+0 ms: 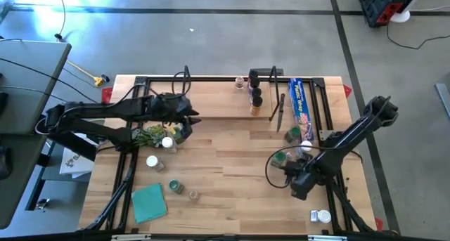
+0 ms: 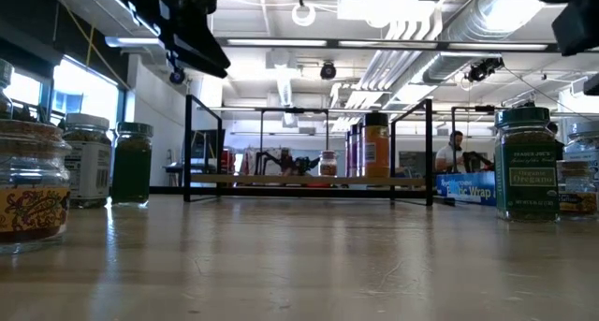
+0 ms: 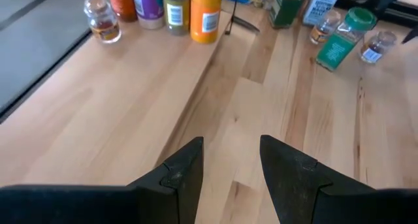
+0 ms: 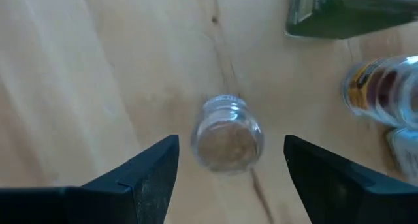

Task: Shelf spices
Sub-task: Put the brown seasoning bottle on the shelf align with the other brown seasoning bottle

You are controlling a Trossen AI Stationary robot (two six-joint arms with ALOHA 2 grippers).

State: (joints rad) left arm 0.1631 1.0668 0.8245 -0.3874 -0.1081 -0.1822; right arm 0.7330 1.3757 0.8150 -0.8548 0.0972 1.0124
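Nearest jar: at the low view's left edge, patterned label, standing on the table
Table: light wood, jars scattered at both sides
Shelf: along the far edge – a few jars standing on its board near the right end
Left gripper: held above bare table, fingers parted, nothing between them
Right gripper: fingers spread wide, straddling a small clear jar on the tabletop – no contact visible
Green-lid jar: standing among the right-side cluster
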